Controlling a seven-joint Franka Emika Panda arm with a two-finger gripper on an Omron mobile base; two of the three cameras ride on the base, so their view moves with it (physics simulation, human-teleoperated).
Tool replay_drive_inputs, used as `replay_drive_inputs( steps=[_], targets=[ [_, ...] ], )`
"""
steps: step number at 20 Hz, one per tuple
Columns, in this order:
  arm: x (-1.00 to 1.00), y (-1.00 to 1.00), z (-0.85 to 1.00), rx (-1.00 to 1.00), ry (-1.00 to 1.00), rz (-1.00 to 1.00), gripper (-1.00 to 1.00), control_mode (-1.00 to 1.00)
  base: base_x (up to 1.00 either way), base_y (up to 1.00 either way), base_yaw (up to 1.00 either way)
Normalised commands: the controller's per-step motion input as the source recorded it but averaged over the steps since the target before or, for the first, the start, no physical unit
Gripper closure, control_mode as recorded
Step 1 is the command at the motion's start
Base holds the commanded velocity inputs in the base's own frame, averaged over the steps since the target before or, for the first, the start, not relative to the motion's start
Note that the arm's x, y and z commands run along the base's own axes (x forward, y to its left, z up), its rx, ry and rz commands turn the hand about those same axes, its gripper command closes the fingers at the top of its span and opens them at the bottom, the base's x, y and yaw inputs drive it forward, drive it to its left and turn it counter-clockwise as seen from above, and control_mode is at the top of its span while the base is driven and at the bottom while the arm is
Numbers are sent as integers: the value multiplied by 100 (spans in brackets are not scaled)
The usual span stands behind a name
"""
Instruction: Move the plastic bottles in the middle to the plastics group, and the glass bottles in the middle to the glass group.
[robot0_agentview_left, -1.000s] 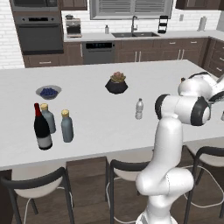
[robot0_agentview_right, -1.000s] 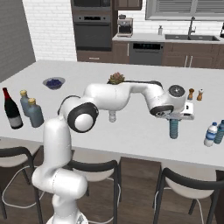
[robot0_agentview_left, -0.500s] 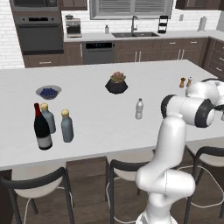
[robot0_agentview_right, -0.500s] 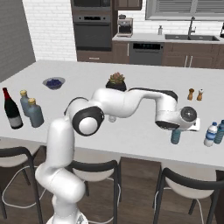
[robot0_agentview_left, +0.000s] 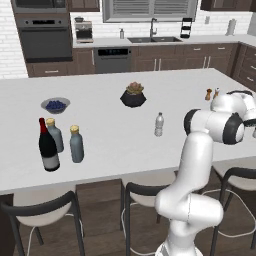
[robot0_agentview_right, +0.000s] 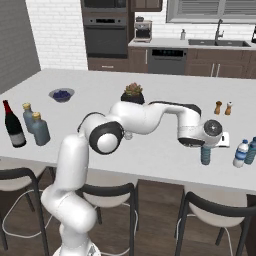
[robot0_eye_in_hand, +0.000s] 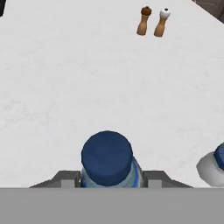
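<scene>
Pinched on a small translucent blue plastic bottle with a darker blue cap (robot0_eye_in_hand: 106, 162), the claw (robot0_eye_in_hand: 106, 180) shows in the hand view as two grey finger ends pressed against the bottle's shoulders from either side. Beyond it lies the white counter (robot0_eye_in_hand: 65, 78), with a brown pepper mill (robot0_eye_in_hand: 143, 21) and a white-topped salt mill (robot0_eye_in_hand: 161, 22) side by side far up the frame (a second blue-capped bottle (robot0_eye_in_hand: 215, 165) peeks in at the right edge).

From the right base view, the claw (robot0_agentview_right: 207, 150) reaches down at the counter's near right part, and the held bottle (robot0_agentview_right: 205, 155) hangs upright under it with its base a little above the counter. Just to its right stand two more small blue bottles (robot0_agentview_right: 244, 153), close together. Far left are a tall dark wine bottle with a red top (robot0_agentview_right: 13, 126) and two grey-blue yellow-capped bottles (robot0_agentview_right: 35, 126).

From the left base view, a small clear bottle (robot0_agentview_left: 159, 124) stands alone mid-counter, well apart from the dark wine bottle and its neighbours at the left.
</scene>
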Motion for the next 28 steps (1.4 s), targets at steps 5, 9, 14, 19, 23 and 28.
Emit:
replay_drive_inputs(
  steps=[5,9,14,19,23,28],
  targets=[
    [38,-43,0,0,0,0,100,-100,0,0,0],
    [9,-49,0,1,0,0,100,-100,0,0,0],
    [3,-48,0,1,0,0,100,-100,0,0,0],
    [1,-2,-32,0,0,0,100,-100,0,0,0],
    [1,0,-61,0,0,0,100,-100,0,0,0],
    [0,0,-51,0,0,0,100,-100,0,0,0]
  ],
)
